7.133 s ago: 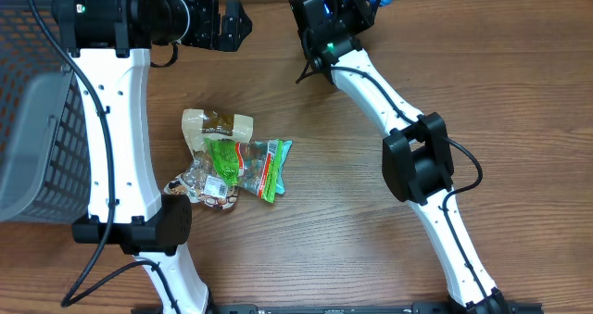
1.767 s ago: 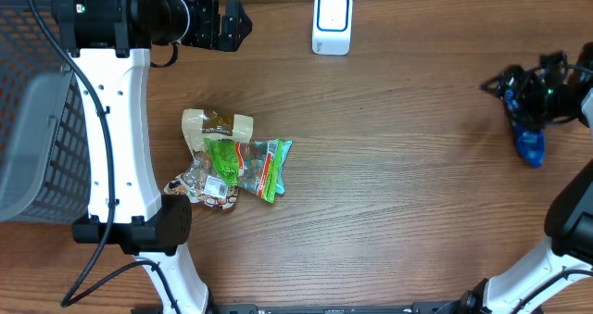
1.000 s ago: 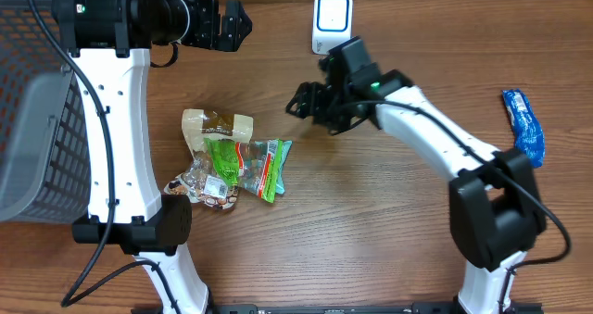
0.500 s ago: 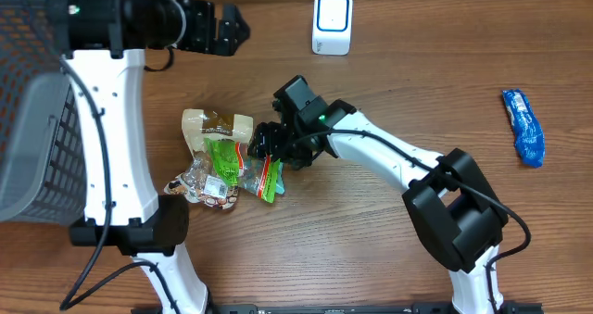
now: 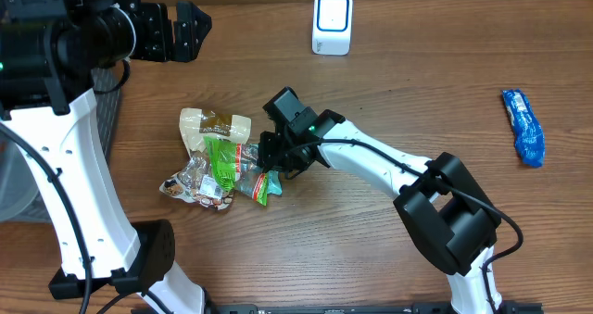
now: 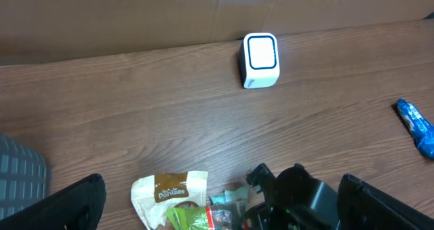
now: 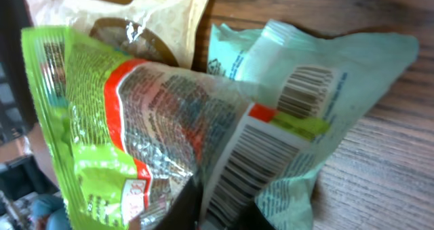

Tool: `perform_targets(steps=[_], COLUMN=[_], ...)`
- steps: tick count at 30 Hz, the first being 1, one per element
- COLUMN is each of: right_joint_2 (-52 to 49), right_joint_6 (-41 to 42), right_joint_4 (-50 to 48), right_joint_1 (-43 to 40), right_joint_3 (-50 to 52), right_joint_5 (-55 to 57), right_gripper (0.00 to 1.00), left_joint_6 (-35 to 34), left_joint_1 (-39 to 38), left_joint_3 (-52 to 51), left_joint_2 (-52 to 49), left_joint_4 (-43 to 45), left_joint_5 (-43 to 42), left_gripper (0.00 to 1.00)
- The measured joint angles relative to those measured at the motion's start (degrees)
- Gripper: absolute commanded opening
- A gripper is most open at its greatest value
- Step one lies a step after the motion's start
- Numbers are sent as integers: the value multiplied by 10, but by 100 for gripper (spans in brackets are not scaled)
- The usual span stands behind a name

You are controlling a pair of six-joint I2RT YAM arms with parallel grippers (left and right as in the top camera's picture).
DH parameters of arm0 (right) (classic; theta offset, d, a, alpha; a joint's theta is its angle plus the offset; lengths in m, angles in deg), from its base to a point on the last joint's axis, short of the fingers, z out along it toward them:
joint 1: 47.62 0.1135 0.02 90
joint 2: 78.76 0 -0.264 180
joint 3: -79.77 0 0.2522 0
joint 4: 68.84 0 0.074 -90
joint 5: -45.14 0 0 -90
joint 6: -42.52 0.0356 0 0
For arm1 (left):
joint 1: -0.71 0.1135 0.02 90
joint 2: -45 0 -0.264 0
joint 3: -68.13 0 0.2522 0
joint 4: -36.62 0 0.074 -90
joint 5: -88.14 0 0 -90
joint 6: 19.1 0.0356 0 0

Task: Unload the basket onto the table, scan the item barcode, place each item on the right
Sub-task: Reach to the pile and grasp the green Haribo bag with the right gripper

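Observation:
A pile of snack packets lies left of the table's middle: a cream packet point(image 5: 215, 124), a green and red foil packet point(image 5: 220, 161) and a teal packet point(image 5: 262, 189). My right gripper point(image 5: 274, 162) is down at the pile's right side. In the right wrist view it point(image 7: 224, 213) is shut on the foil packet's point(image 7: 102, 115) white barcode strip point(image 7: 237, 169), with the teal packet point(image 7: 339, 74) behind it. The white scanner point(image 5: 332, 22) stands at the back. My left gripper point(image 5: 171, 31) hangs open high at the back left, holding nothing.
A blue packet point(image 5: 523, 126) lies alone at the far right. A grey mesh basket point(image 6: 20, 179) sits on the table's left side. The left wrist view also takes in the scanner point(image 6: 261, 51) and the cream packet point(image 6: 169, 189).
My right arm swung from beside the scanner down to the pile and shut on the foil packet. The pile shifted slightly. My left arm turned to the left.

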Motion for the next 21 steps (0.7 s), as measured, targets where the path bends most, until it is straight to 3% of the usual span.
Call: perform_targets(steps=[8,21], right_joint_2=[23,168], right_joint_6=[-141,-572], right_joint_4=[57,253], right_joint_1=[-44,-145], right_joint_3=[3,8], right_joint_5=[-30,33], right_gripper=[6,17], left_joint_6=[0,0], left_joint_1=[0,0], left_joint_3=[0,0], left_joint_2=[-1,-1], left_joint_4=[0,0], left_joint_5=[0,0], left_gripper=[100,100])
